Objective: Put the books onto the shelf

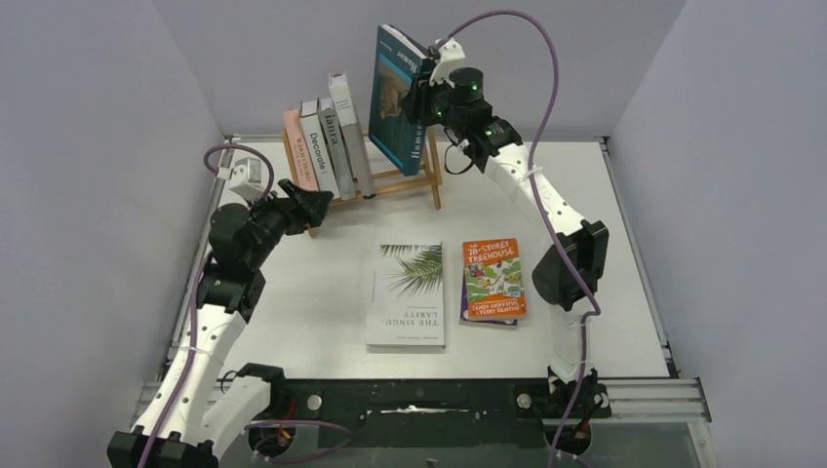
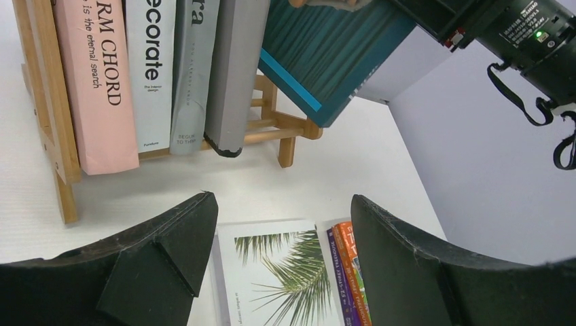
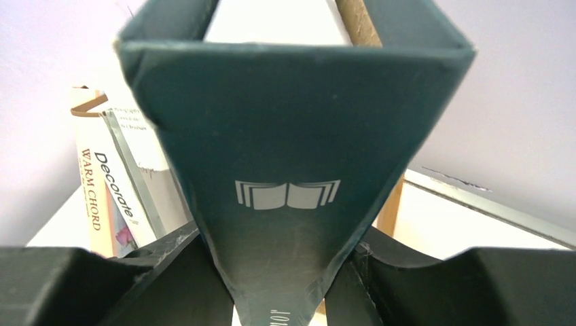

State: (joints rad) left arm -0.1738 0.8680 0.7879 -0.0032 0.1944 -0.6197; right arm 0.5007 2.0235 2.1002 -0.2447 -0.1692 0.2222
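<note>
Right jaws are clamped on the spine of the dark teal book [image 3: 285,170], holding it upright with its lower corner aimed at the free slot at the right end of the shelf [image 1: 432,177]; whether it touches the rail, I can't tell. Four books [image 1: 327,146] fill the shelf's left half, which is why that slot is the target. Left jaws gape wide and empty just in front of the shelf's left end, probably ready to steady the row. In front of the shelf, flat on the surface [image 1: 312,292], lie the palm-leaf book [image 1: 407,294] and orange paperback [image 1: 492,278].
</note>
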